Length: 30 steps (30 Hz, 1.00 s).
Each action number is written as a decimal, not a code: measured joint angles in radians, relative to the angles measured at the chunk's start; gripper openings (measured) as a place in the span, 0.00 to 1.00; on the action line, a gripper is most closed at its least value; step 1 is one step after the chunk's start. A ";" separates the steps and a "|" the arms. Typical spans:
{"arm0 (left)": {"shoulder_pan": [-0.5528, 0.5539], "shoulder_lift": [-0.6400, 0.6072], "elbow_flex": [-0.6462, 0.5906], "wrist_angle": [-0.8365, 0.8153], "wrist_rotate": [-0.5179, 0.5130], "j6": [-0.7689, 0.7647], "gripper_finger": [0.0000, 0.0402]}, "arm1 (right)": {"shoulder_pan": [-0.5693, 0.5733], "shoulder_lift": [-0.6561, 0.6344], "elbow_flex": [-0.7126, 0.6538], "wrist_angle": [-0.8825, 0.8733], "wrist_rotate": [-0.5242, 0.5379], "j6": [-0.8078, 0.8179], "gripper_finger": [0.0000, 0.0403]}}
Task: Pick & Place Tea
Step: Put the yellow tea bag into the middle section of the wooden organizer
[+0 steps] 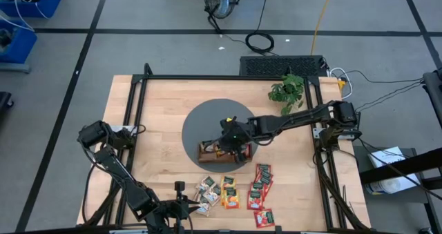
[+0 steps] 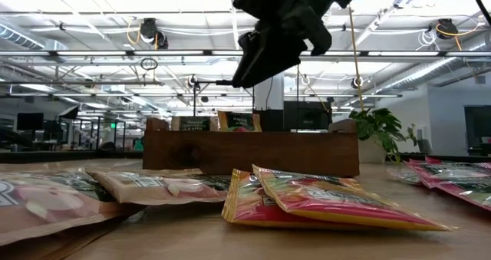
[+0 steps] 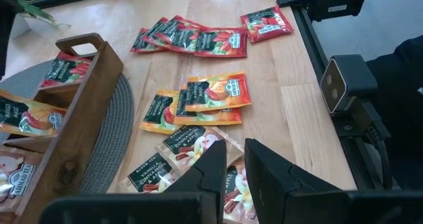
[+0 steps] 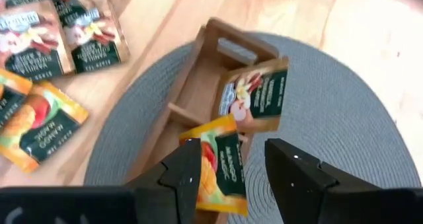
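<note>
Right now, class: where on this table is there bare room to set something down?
Free: the wood left of the mat, and behind it up to the plant. Crowded: the front edge, with tea packets and the left gripper; the tray, under the right gripper.

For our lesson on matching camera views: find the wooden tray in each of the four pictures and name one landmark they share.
High view: wooden tray at centre, on the round grey mat, under the right hand.
Low view: tray mid-picture, beyond the packets.
Left wrist view: tray at the left edge.
Right wrist view: tray at centre, two packets standing in it.
Shared landmark: the grey mat, except in the low view.
</note>
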 joint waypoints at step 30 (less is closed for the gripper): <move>0.002 0.000 -0.023 -0.001 -0.001 -0.016 0.16 | -0.084 0.108 -0.010 -0.013 -0.108 0.054 0.39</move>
